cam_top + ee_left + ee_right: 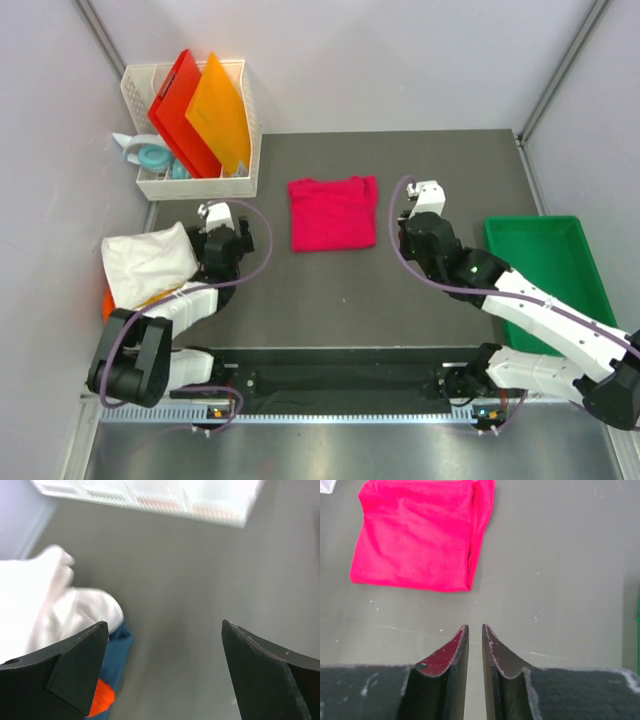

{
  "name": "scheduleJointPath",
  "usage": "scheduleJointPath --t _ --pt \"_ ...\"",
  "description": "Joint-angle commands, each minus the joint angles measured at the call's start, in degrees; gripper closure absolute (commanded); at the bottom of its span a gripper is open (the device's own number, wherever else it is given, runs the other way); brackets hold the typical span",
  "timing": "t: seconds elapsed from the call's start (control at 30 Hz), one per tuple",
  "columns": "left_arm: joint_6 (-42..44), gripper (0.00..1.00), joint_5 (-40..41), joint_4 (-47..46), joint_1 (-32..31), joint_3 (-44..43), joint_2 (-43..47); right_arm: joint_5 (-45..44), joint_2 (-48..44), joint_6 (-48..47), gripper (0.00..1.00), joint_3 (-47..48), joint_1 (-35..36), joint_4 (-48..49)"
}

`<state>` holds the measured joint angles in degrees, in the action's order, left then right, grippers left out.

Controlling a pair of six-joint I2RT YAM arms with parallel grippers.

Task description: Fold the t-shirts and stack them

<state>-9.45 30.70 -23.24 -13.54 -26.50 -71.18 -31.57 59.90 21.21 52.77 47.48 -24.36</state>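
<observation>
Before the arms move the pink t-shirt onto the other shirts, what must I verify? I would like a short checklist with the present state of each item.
1. Crimson-pink t-shirt folded and lying flat on the table: ok.
2. Left gripper open and empty: ok.
3. Right gripper empty: ok. Wide enough to take cloth: not ok, there is only a narrow gap.
4. White t-shirt on top of blue t-shirt and orange t-shirt: ok. Neatly folded: cannot tell.
5. Way from the crimson-pink t-shirt to the white t-shirt free: probably not ok, the left gripper stands between them.
</observation>
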Motion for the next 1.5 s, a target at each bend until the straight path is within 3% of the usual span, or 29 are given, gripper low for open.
scheduleJointPath --t 0.0,0.1,0.27,0.47,0.73,1.13,1.3,1.47 --pt "12.7 0.01 -9.7 -26.2 2.4 4.7 -4.7 -2.3 -2.5 -0.2 0.82 0.1 0.7 -1.5" --pt "13.1 0.01 -14.7 -28.1 4.0 6.6 -7.0 -2.7 -3.3 -0.1 0.83 0.1 0.8 -2.8" --pt "10.5 0.01 -20.5 -39.7 6.6 12.8 -9.0 -2.5 -4.6 0.6 0.82 -1.2 0.9 -3.0" --pt "12.1 0.01 -25.1 -51.1 8.1 14.4 -18.6 -1.3 -5.6 2.2 0.83 -2.2 0.8 -3.5" --pt "9.5 0.01 -16.5 -45.8 8.2 10.4 -20.2 -1.8 -3.8 1.8 0.82 -0.7 0.8 -3.1" --pt "7.7 0.01 -17.3 -45.2 8.7 10.2 -20.2 -1.6 10.3 1.1 0.8 7.6 0.8 7.4" --pt "7.7 0.01 -17.3 -45.2 8.7 10.2 -20.1 -7.5 13.1 3.6 0.8 10.4 0.8 6.3" --pt "7.7 0.01 -17.3 -45.1 8.7 10.2 -20.2 -13.1 17.6 7.5 0.81 17.8 1.6 -2.7"
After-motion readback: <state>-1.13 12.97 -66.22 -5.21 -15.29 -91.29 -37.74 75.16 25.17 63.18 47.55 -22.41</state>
